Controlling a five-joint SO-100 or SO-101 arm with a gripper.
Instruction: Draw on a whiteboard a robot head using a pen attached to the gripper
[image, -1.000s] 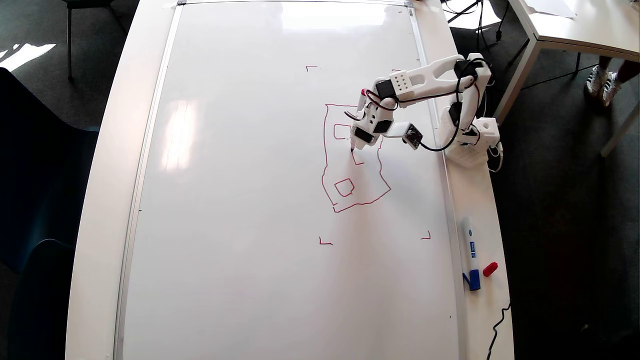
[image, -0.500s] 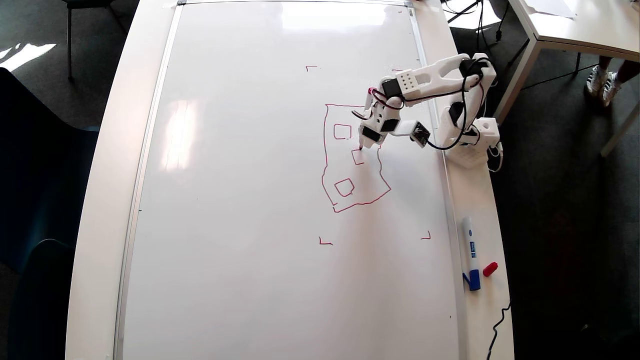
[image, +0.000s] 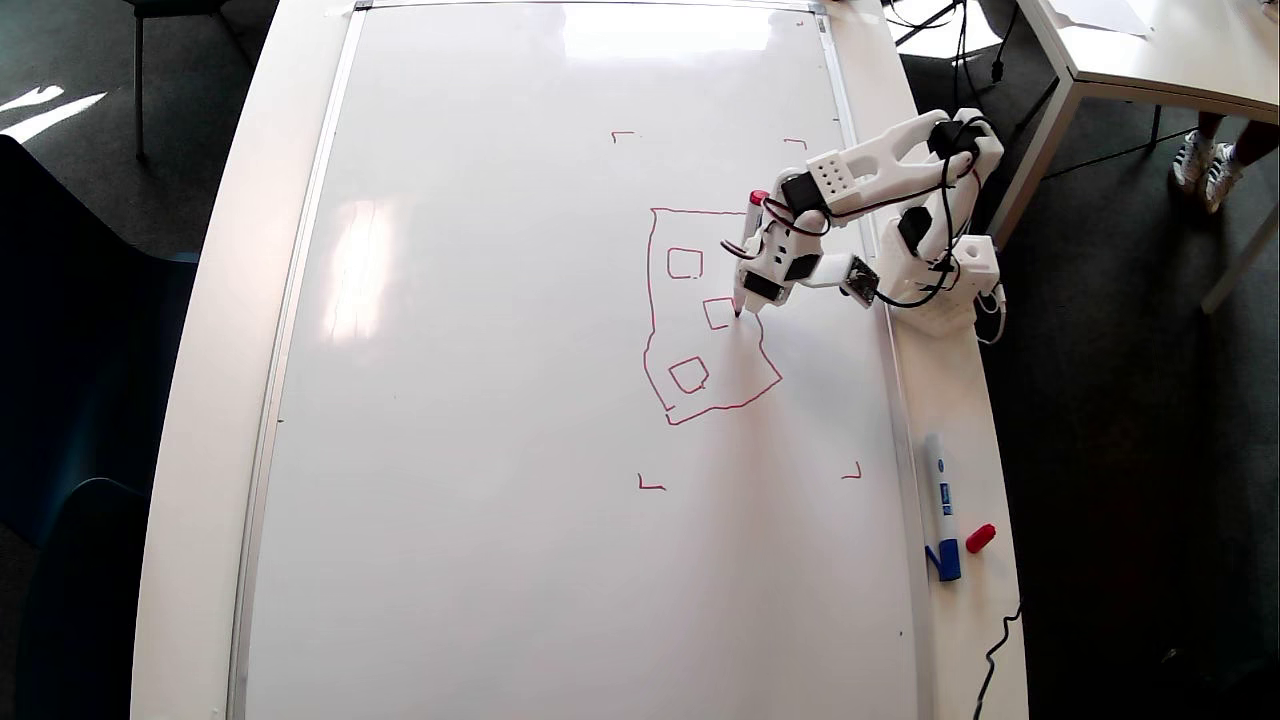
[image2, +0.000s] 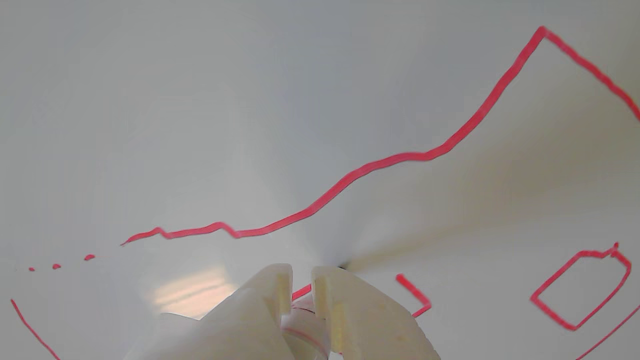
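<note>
Since earlier, gripper (image: 742, 305) has shifted right on whiteboard (image: 480, 400). Overhead shows the whole robot head (image: 652, 300) with three squares; wrist shows fingers (image2: 272, 290) clenched on one pen (image2: 305, 327), tip touching the board.

Middle square of robot head (image: 712, 312) still open.

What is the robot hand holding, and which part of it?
The white plastic gripper clamps a slim white pen with a red end around its lower barrel, near the writing tip, which touches the glossy whiteboard.
</note>
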